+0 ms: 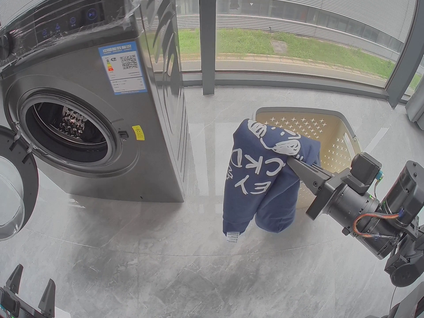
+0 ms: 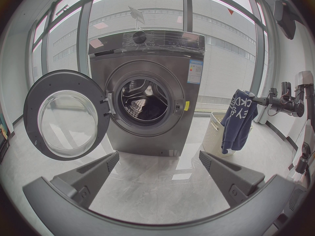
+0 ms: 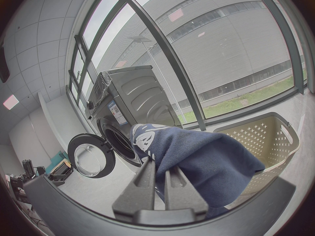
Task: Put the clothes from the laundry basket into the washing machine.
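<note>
Nearest, low at the left, the left gripper (image 1: 31,286) hangs well above the floor (image 1: 176,270), released, its jaws spread and holding nothing; it faces the washing machine.

Farther in, on the right, the right gripper (image 1: 293,161) is clenched on a navy garment (image 1: 260,177) with white lettering. It pinches the cloth near its top, so the rest hangs down in loose folds clear of the floor. The garment is lifted out and hangs at the near left edge of the laundry basket (image 1: 340,131), which stands on the floor just behind it. What shows of the basket's inside holds no other cloth.

Far left stands the washing machine (image 1: 145,124), its round door (image 1: 13,186) swung wide to the left and the drum (image 1: 66,131) open. Something dark lies low inside, though I cannot tell whether it is clothing.

The step in hand looks like the carry: the piece is picked and not yet loaded. The next move calls for carrying the garment left across the open floor to the drum mouth, keeping the hanging tail above the lower lip, then pushing well inside before the jaws let go, so that nothing drapes over the rim.
</note>
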{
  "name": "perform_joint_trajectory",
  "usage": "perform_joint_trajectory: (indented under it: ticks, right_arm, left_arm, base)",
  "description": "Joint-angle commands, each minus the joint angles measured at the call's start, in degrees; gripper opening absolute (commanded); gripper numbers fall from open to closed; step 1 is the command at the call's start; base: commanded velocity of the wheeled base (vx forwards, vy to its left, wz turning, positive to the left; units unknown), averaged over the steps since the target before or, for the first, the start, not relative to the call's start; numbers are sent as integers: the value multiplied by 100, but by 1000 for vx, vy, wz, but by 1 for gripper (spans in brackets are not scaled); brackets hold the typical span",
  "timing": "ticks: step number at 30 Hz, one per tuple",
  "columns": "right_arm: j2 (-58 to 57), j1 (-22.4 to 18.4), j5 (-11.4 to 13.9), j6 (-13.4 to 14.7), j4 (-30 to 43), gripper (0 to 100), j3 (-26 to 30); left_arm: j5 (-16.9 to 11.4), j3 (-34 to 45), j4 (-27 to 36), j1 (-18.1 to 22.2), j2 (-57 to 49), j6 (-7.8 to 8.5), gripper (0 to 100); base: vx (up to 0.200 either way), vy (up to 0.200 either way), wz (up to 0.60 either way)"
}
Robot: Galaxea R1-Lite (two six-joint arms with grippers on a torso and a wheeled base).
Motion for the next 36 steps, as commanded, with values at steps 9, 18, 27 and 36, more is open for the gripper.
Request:
perform_joint_trajectory:
  ticks: [9,18,27,36]
  right_arm:
    - [0,9,-6,8,-4,0,-10]
    - [-18,-9,-15,8,-4,0,-80]
    - [18,-17,-24,8,-47,0,-80]
    - [18,-17,-24,8,-153,0,-80]
  left_arm:
    - [8,92,-1,1,-93,-2,100]
    - [-1,84,-1,1,-93,7,100]
    - [8,92,-1,-8,-93,16,100]
    - [-1,92,-1,-8,-93,7,100]
  base:
    - [0,200,0]
    - [0,200,0]
    - [-111,22,0]
    - [-200,0,0]
